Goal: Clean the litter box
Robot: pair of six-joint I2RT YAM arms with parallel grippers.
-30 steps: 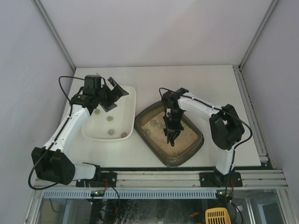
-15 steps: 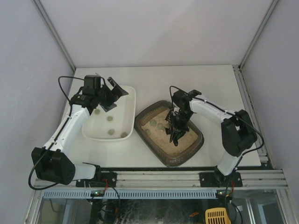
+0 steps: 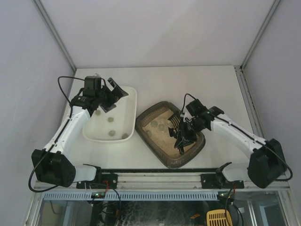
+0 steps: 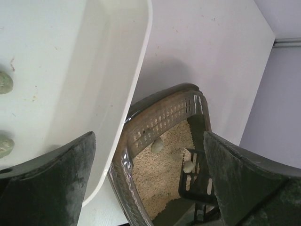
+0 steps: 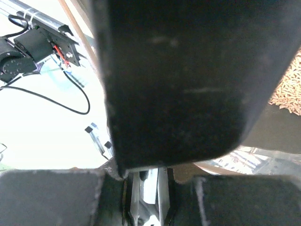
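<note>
The dark grey-brown litter box (image 3: 155, 147) holds beige litter and a few pale clumps (image 3: 154, 124). My right gripper (image 3: 185, 134) hangs over its middle, shut on the handle of the small black slotted scoop (image 3: 175, 123). In the left wrist view the litter box rim (image 4: 160, 117) and the scoop (image 4: 195, 181) show, with a pale clump (image 4: 188, 165) lying on the scoop. In the right wrist view the scoop (image 5: 178, 80) blocks nearly everything above my right gripper (image 5: 148, 186). My left gripper (image 3: 112, 95) is open and empty above the white tray.
The white tray (image 3: 129, 110) stands left of the litter box and holds several greenish clumps (image 3: 111, 119); it also shows in the left wrist view (image 4: 127, 61). Enclosure walls stand at the left, right and back. A metal rail (image 3: 160, 181) runs along the near edge.
My right arm's elbow has swung out to the right. Its gripper has shifted the scoop slightly right and nearer within the litter box. The left arm has not moved.
</note>
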